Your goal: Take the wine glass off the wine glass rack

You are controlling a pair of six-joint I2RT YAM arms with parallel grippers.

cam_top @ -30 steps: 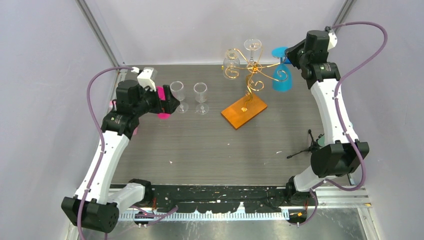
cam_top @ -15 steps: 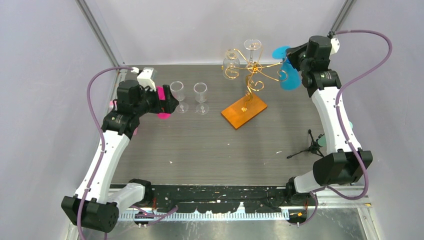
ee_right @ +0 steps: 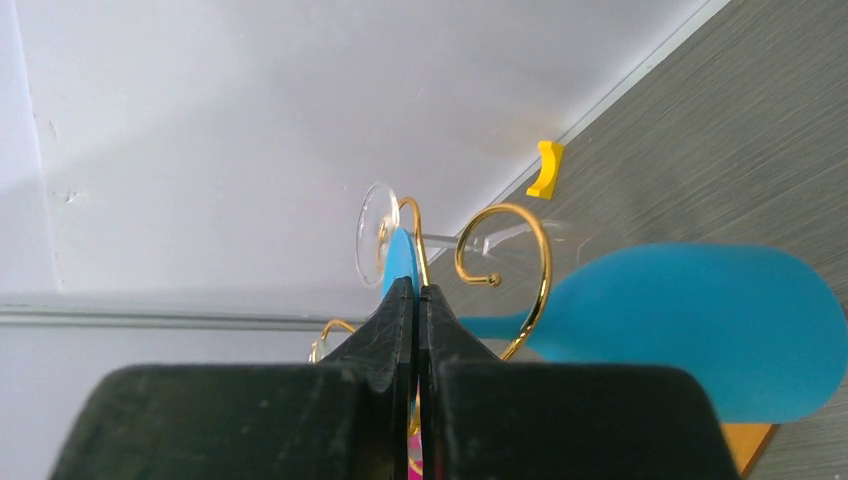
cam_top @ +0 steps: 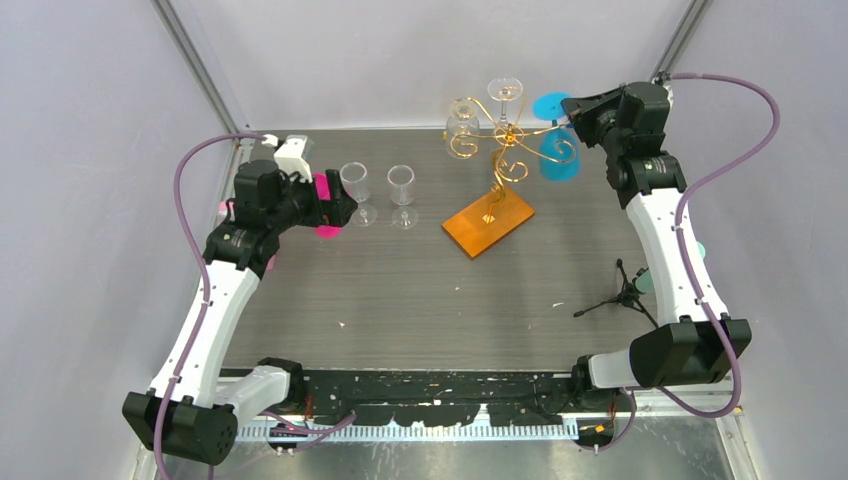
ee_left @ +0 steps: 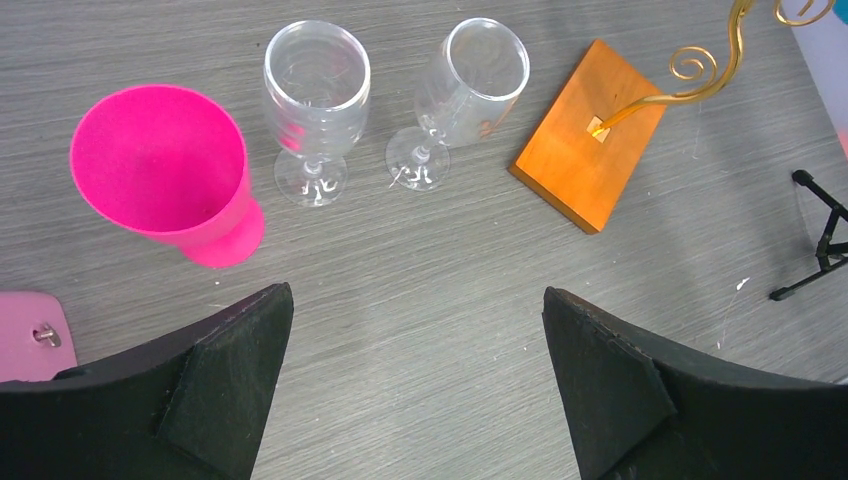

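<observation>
Your right gripper (ee_right: 412, 287): shut, tips at wine glass (ee_right: 690, 320) foot, hold unclear
Glass look: blue, hangs inverted on wine glass rack (cam_top: 490, 222)

Built of white shells on the long links of the left arm (cam_top: 205, 320) and right arm (cam_top: 665, 235), with black housings at every joint. Trails a purple cable (cam_top: 180, 185) looping out toward nine o'clock, a second cable (cam_top: 772, 95) toward three o'clock. Carries a white block (cam_top: 293, 155) at the left wrist. Ends in matte black, wedge-shaped fingers (ee_left: 225, 390).
</observation>
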